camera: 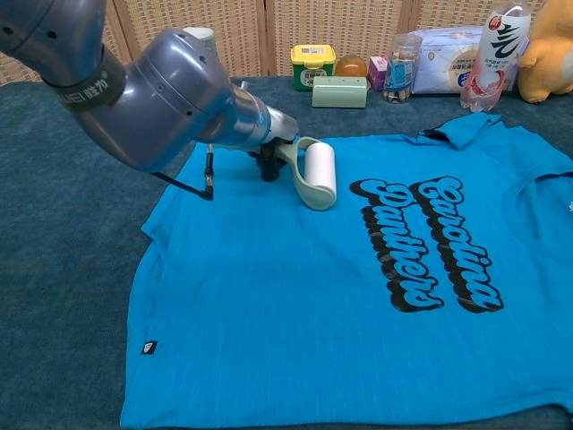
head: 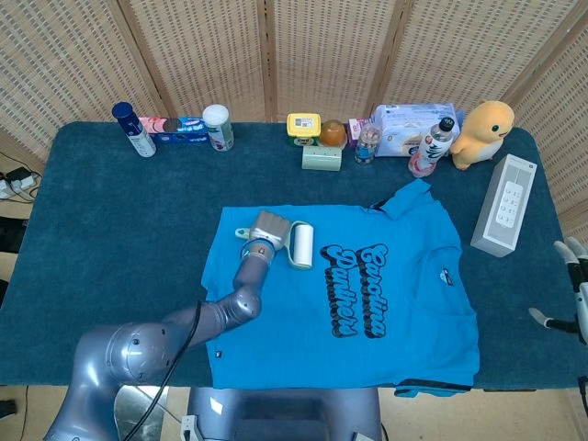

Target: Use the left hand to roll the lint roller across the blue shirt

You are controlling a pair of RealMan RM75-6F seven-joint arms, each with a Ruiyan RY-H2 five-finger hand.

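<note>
A bright blue shirt (head: 367,303) (camera: 358,305) with black lettering lies flat on the dark blue table. My left hand (head: 265,229) (camera: 269,143) grips the pale green handle of the lint roller (head: 300,244) (camera: 318,172). The white roll rests on the shirt's upper left part, just left of the lettering. My left forearm hides most of the hand in the chest view. My right hand (head: 571,285) shows only at the right edge of the head view, off the table, fingers spread and holding nothing.
Along the table's back edge stand a spray can (head: 134,129), a white-capped jar (head: 218,126), a yellow tin (head: 303,126), a green box (head: 322,157), a wipes pack (head: 413,124), a bottle (head: 432,145) and an orange-yellow plush Charmander (head: 484,131). A white power socket box (head: 504,204) lies right of the shirt.
</note>
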